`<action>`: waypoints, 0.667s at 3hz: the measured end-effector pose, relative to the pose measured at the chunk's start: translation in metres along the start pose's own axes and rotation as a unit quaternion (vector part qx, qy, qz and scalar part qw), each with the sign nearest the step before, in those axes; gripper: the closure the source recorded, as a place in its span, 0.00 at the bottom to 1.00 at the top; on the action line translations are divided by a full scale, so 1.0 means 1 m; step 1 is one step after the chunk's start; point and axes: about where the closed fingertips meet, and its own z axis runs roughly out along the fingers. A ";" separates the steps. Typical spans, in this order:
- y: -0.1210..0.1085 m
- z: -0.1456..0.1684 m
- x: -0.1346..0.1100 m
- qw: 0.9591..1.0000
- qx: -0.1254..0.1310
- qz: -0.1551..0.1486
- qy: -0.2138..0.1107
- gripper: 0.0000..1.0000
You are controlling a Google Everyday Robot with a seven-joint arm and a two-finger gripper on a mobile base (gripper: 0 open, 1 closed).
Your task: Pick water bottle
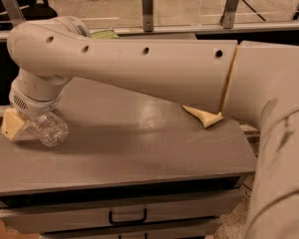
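The gripper (pixel 31 127) sits at the 9 o'clock edge of the grey surface (pixel 139 153), against the water bottle (pixel 51 129); whether it grips cannot be told.

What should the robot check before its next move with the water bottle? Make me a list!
1. Claw is at the water bottle: ok, it is right beside it, at the left of the table.
2. Bottle is held tight: cannot tell, the wrist covers where it would grip.
3. Bottle is far from the edge: not ok, it is close to the table's left edge.
4. Yellow sponge is out of the way: ok, it lies far off on the right side.
5. Nothing else is touching the bottle: ok, only the claw is near it.
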 end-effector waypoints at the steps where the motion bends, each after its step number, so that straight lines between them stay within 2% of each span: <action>1: -0.008 -0.015 -0.002 1.000 0.021 -0.005 -0.008 0.64; 2: -0.026 -0.036 -0.005 0.999 0.036 -0.020 -0.030 0.88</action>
